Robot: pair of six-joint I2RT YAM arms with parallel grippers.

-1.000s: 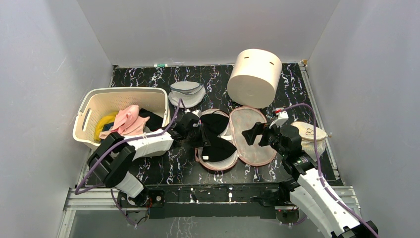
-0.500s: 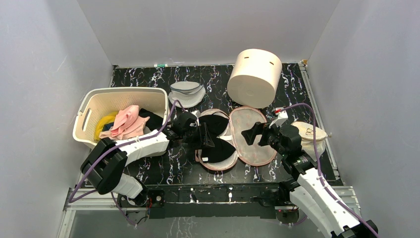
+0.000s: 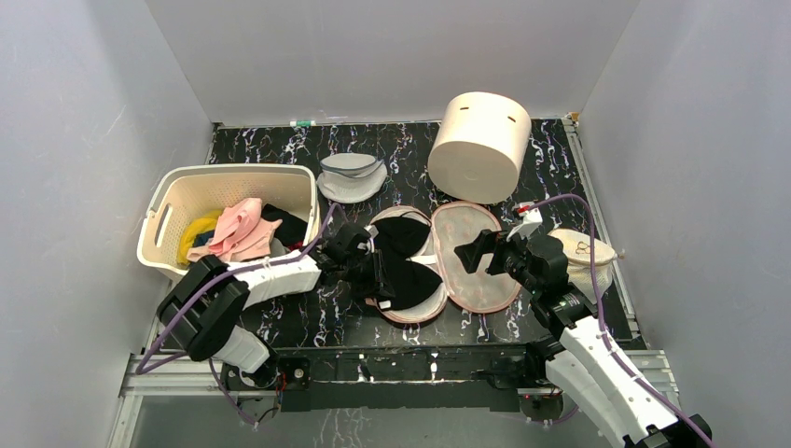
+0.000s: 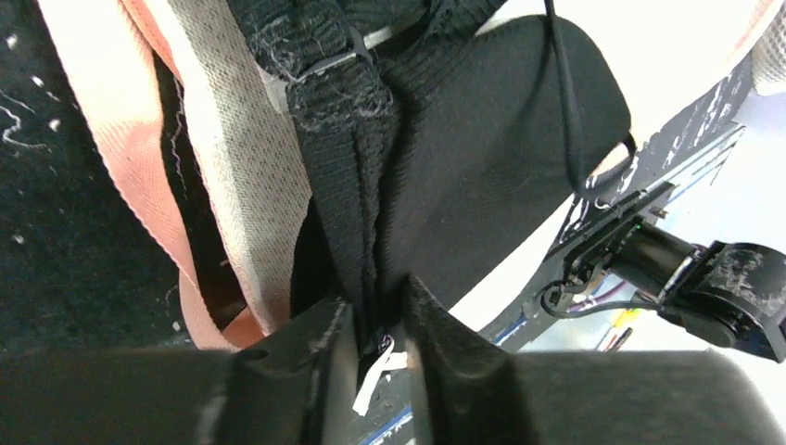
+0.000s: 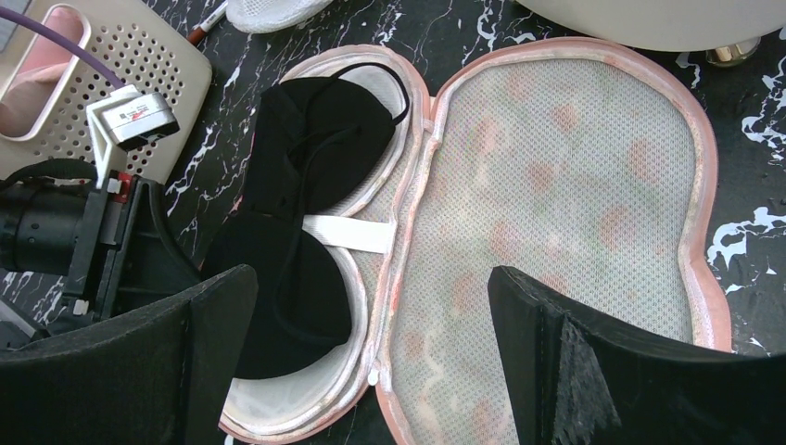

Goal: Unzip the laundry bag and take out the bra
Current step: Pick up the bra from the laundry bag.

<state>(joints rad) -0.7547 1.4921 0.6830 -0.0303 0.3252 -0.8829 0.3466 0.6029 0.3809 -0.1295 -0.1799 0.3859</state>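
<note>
The left gripper (image 4: 378,306), jaws narrow on the bra (image 4: 482,139) band at the bag's (image 3: 480,257) nine o'clock edge, may drag the bag along; the right gripper (image 5: 371,278), spread wide, pins nothing.

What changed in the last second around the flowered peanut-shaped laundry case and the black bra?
The left gripper moved along the black soft-fabric bra toward the near edge and now pinches its band. The beige-pink flowered clamshell laundry bag stayed open flat with the bra inside; the right gripper stayed open above its empty mesh half.
</note>
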